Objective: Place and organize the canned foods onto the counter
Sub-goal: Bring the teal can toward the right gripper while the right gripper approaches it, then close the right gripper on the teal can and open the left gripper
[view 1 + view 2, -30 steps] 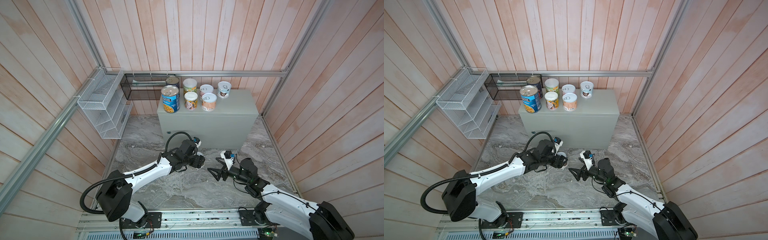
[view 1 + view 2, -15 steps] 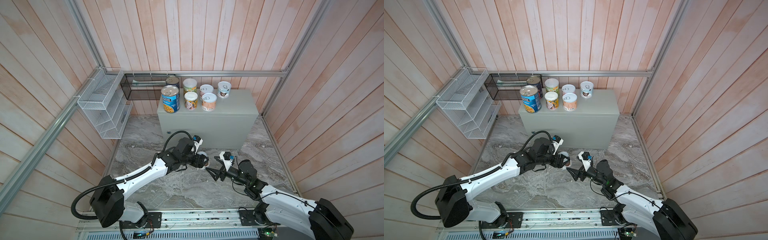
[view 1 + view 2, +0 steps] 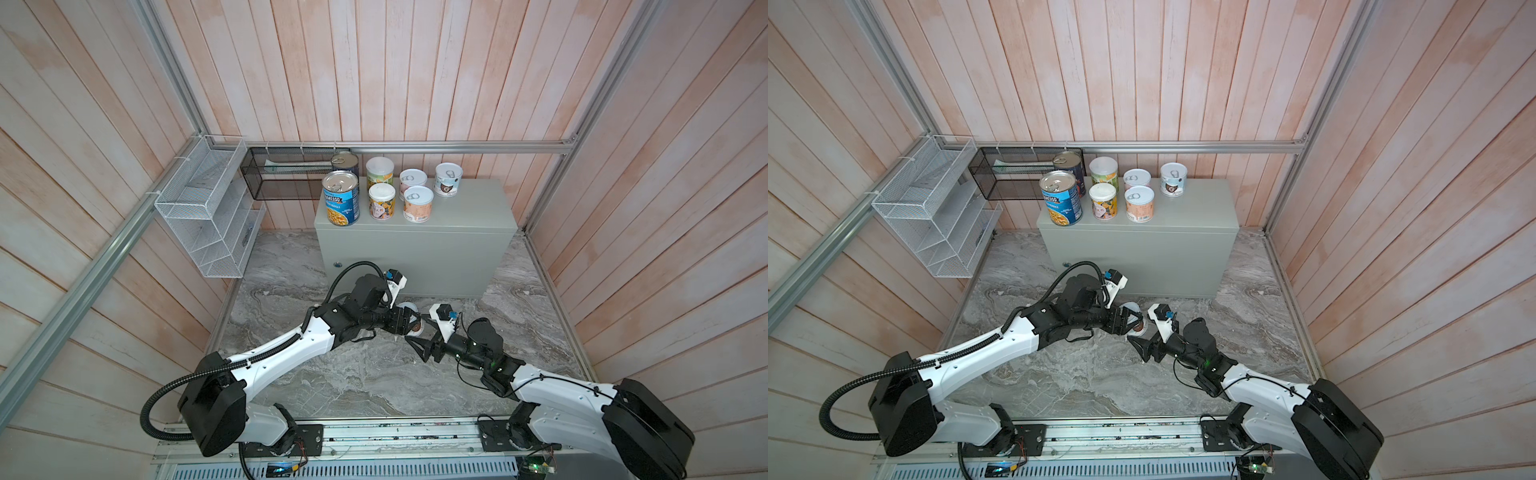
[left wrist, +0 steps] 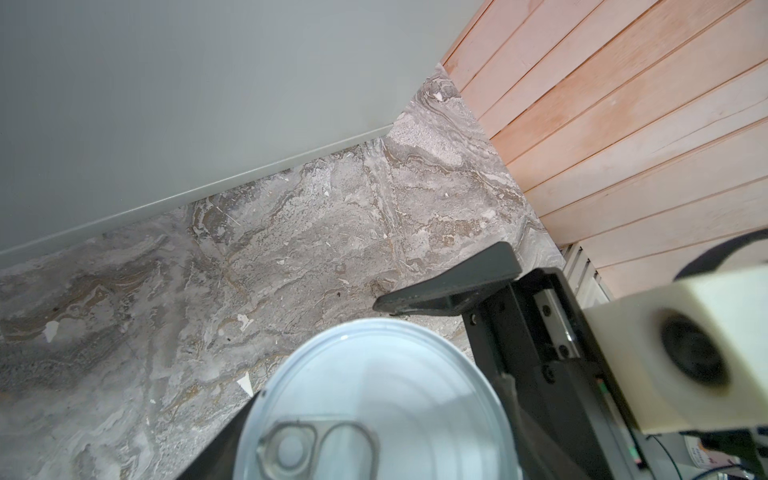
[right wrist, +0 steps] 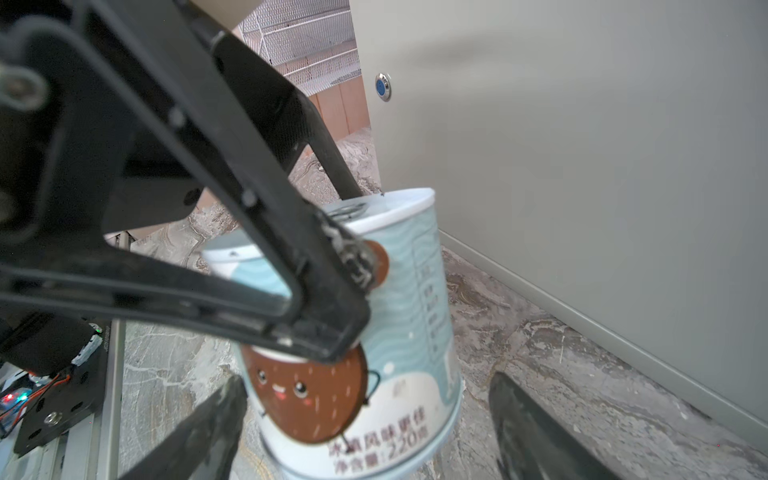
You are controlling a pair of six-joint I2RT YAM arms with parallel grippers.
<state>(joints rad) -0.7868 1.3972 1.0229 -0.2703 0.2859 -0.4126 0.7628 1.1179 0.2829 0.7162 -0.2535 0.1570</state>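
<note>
Seven cans stand upright on the bench, grouped toward its 9 o'clock end in two rows. Along the 6 o'clock edge are the blue Progresso can, a white-lidded patterned can and a pink pull-tab can. Behind them, toward 12 o'clock, are a dark metal-topped can, a white-lidded green can and a second pull-tab can. Set apart toward 3 o'clock is a pale-blue pull-tab can.

The eighth can is pale blue with a brown smiling face and a white pull-tab lid. It is at 6 o'clock of the bench, low over the marble floor. The left pincer pinches it by its sides. The right pincer is spread, with its fingers flanking the can's lower part; whether either touches it I cannot tell.

At 9 o'clock a white wire rack hangs on the side wall. A black mesh basket on the back wall holds a pale flat item, too small to identify.
</note>
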